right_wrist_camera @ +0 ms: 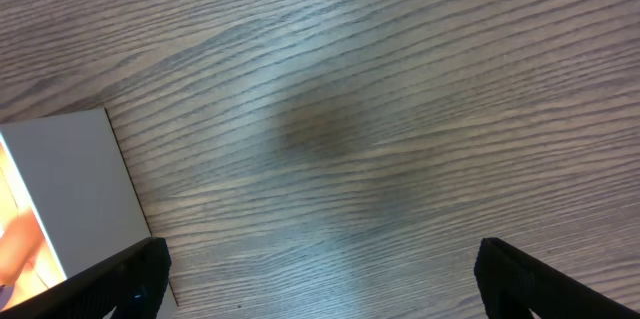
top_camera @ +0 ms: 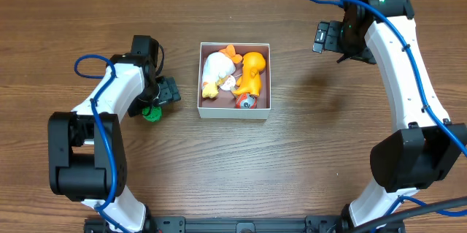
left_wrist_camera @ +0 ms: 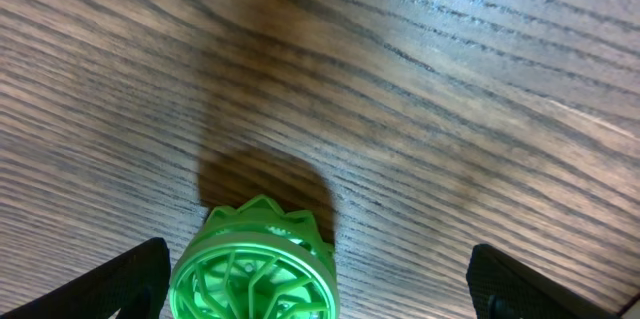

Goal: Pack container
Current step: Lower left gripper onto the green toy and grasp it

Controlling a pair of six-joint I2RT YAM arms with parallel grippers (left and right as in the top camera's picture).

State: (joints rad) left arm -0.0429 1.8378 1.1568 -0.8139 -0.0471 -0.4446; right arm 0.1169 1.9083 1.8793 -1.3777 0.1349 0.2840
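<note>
**A:** Wood-grain table [top_camera: 306, 153] all round, brown and bare apart from the box. Where does the container [top_camera: 235, 114] sit?

**B:** Centre of the overhead view, slightly above the middle, square to the frame. Three toys are already in it: a white-and-orange plush [top_camera: 217, 69] on the left side, an orange figure [top_camera: 253, 69] on the right, and a small red-and-blue toy [top_camera: 245, 101] by the lower wall.

**A:** Anything left outside?

**B:** One piece, a green toy wheel [top_camera: 152, 113], on the table left of the container and well apart from its wall. The left gripper [top_camera: 155, 103] is right over it.

**A:** Is it gripping?

**B:** No. In the left wrist view the fingers [left_wrist_camera: 125, 284] stand wide apart at the bottom corners, and the wheel sits between them, closer to the finger at lower left, touching neither. Jaws spread, nothing held.

**A:** And the other arm?

**B:** The right gripper [top_camera: 332, 43] hangs at upper right, past the container's right wall, jaws also wide with only bare wood between them.

**A:** So the left arm takes it.

**B:** I'd judge so; it is much nearer. The wheel is round, so there's no long axis to line up with. Once it is gripped, the carry runs rightward across the frame to the container, where the lower left corner looks the freest.
</note>
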